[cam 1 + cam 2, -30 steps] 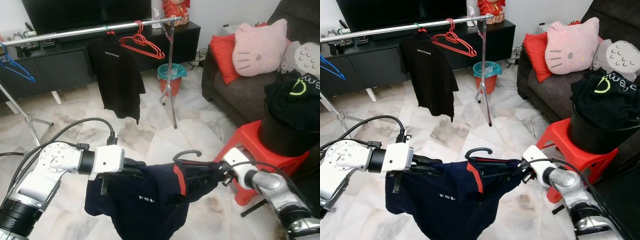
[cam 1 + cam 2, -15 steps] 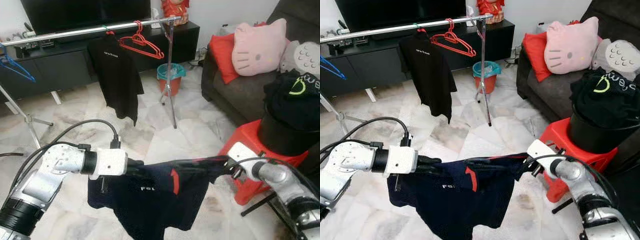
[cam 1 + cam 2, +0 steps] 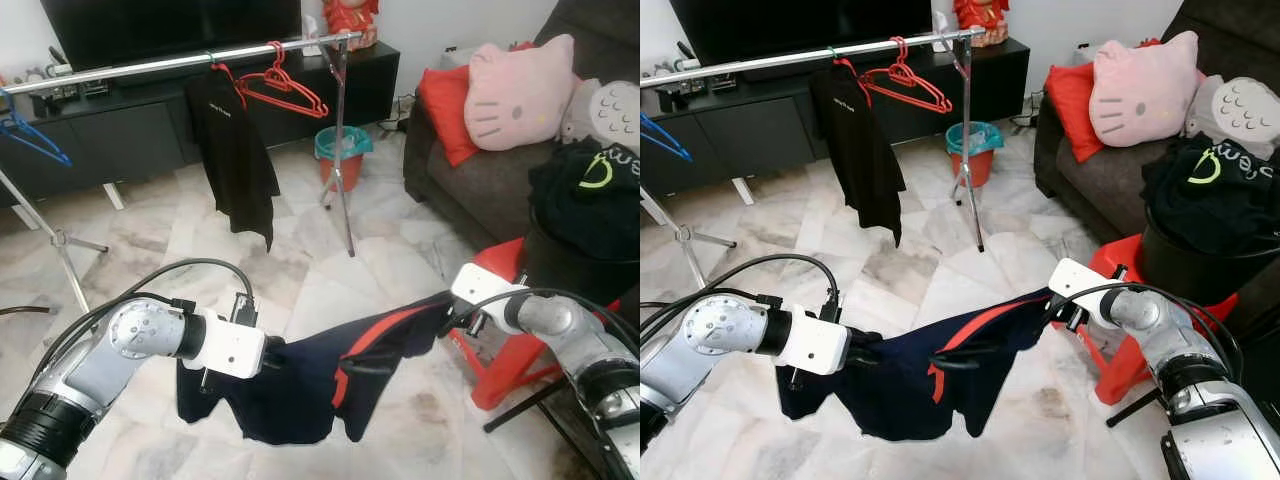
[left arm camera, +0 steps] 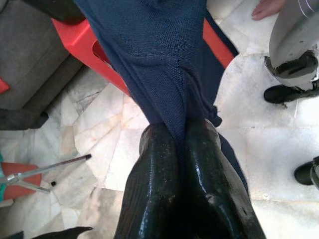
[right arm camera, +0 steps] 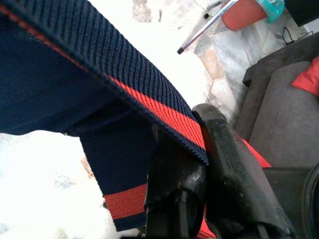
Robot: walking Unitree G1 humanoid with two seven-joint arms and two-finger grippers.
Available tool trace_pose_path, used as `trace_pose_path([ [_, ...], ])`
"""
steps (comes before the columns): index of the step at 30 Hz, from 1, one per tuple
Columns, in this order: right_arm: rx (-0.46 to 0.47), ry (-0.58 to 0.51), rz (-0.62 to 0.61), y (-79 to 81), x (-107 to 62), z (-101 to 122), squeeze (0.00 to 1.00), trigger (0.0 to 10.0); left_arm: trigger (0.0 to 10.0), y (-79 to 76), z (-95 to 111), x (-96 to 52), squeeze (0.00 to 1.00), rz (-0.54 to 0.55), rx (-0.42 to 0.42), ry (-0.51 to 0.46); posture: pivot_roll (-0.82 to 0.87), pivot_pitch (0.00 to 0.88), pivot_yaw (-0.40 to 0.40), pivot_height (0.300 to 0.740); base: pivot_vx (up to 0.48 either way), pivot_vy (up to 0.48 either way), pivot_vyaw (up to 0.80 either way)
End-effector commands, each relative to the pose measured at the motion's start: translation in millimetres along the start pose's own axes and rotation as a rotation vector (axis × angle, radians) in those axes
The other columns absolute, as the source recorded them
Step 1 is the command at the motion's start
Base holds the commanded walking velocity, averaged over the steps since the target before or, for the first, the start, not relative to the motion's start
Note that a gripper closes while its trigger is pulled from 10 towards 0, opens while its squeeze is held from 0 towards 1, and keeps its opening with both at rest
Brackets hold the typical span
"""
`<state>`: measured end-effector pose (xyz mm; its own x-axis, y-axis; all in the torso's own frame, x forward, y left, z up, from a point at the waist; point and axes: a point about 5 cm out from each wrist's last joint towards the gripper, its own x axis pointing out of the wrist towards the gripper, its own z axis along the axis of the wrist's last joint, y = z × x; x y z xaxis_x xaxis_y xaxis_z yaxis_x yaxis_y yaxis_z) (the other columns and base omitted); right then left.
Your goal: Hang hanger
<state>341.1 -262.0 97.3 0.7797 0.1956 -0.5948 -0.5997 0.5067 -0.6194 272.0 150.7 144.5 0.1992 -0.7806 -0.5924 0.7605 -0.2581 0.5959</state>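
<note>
A navy shirt (image 3: 330,365) with red stripes hangs stretched between my two grippers, low over the marble floor. My left gripper (image 3: 270,355) is shut on its left end; the left wrist view shows the cloth pinched between the black fingers (image 4: 154,179). My right gripper (image 3: 447,318) is shut on the red-striped edge (image 5: 164,117), lower down by the stool. A dark curved piece (image 3: 952,363), likely the hanger's hook, shows at the shirt's middle. The clothes rail (image 3: 200,58) stands at the back with red hangers (image 3: 285,90) and a black shirt (image 3: 238,150).
A red stool (image 3: 505,345) holding a black bucket of clothes (image 3: 585,225) stands close on the right, before a dark sofa (image 3: 450,175) with a pink cushion (image 3: 520,90). A teal bin (image 3: 343,148) sits by the rail's leg. A blue hanger (image 3: 30,135) hangs far left.
The left gripper has dropped lower and the shirt still slopes down from left to right. The hanger's hook, above the shirt a second ago, has sunk into the cloth. The black shirt has turned partly sideways.
</note>
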Motion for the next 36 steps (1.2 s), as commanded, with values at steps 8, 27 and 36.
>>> trace_pose_path([
  [8,0.003,0.019,0.042,-10.6,-5.6,-1.6,0.00,0.0,10.0,-3.6,-32.5,-4.8,0.00,0.009,-0.046,0.247,0.00,0.000,0.033,0.740,0.000,0.000,0.00],
  [27,0.051,0.035,0.099,18.9,3.4,-10.3,0.00,4.1,10.0,-9.1,2.4,3.5,0.00,-0.059,-0.107,-0.085,0.01,0.000,0.027,0.740,0.000,0.000,0.00],
  [36,0.148,-0.050,0.172,39.6,10.9,-1.0,1.00,10.0,10.0,-9.0,6.1,9.6,0.00,-0.056,-0.118,-0.120,0.01,0.000,0.028,0.740,0.000,0.000,0.00],
])
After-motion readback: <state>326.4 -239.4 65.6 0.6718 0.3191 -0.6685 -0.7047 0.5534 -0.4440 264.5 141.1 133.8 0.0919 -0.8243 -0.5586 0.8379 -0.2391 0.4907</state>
